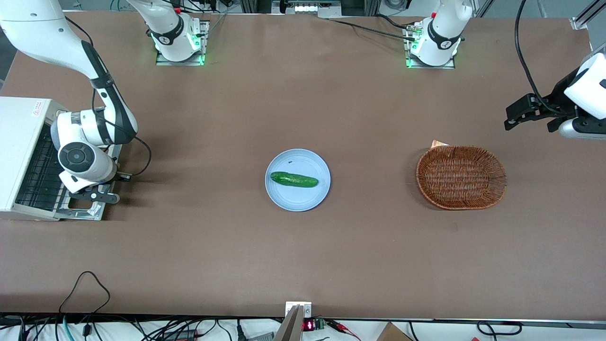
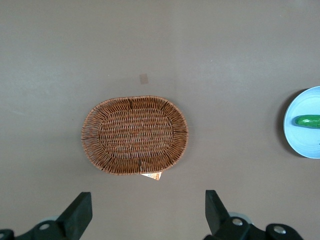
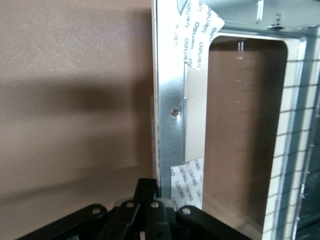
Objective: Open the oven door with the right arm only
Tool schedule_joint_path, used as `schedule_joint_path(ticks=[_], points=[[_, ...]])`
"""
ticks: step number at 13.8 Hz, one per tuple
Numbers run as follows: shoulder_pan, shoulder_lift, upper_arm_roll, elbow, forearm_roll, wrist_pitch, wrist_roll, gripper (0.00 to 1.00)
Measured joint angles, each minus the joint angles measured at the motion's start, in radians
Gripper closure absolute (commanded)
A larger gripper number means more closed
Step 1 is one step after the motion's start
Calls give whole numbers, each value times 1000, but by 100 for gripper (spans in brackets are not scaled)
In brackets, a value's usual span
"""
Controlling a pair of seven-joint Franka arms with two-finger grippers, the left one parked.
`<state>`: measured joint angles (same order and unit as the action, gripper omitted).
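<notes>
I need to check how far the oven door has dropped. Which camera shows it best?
The right wrist view: the oven door fills it, frame and window close up. The front view shows it partly open, mostly under the claw. The left wrist view shows none.

Robotics lab here: brown bench point(image 1: 303, 255) with arm bases point(image 1: 179, 40) bolted on metal plates, green status lights glowing, cables point(image 1: 85, 293) and electronics trailing along near edge, aluminium framing point(image 1: 584, 14) at corner.

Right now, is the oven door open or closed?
Open. The oven door is partly lowered, the wire rack inside shows, and the hand sits at its edge.
</notes>
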<state>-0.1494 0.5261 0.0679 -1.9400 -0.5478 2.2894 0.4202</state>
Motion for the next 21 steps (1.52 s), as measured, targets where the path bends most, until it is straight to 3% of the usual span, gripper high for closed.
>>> schedule_joint_path(ticks=[7,13,18,21], points=[[-4,30,1,6,-10,22,0,100],[-17,26,39,6,-2,-45,0,100],[-18,-33,101,12,83,-109,-1,100],[-17,-112,119,21,200,-132,-57,100]])
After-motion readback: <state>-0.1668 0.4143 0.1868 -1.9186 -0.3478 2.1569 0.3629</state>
